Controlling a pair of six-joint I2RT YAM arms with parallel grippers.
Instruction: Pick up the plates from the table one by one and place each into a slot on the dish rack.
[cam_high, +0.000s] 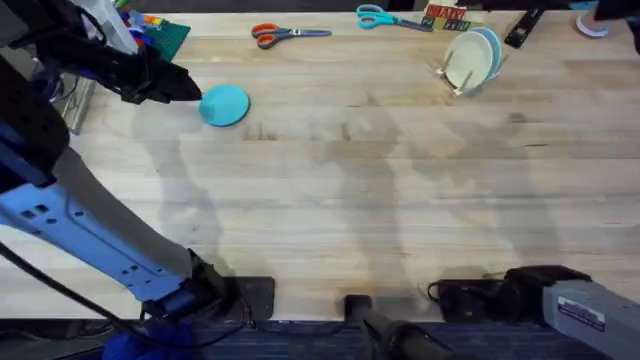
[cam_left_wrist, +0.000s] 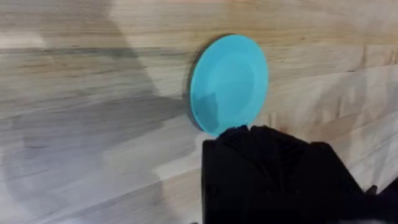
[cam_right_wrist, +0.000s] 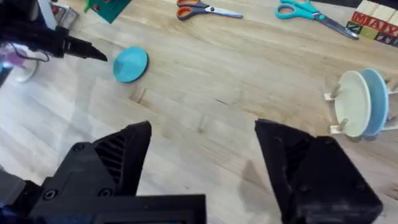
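Two plates, one cream and one blue, already stand upright in the dish rack, so the blue plate lying flat on the tabletop, well apart from the rack, looks like the one left to move. The left gripper sits just beside that plate's rim, seemingly lined up for an edge grab; its fingers are together. The right gripper hangs spread wide and empty, far from the loose plate. Rack pegs are mostly hidden behind the standing plates.
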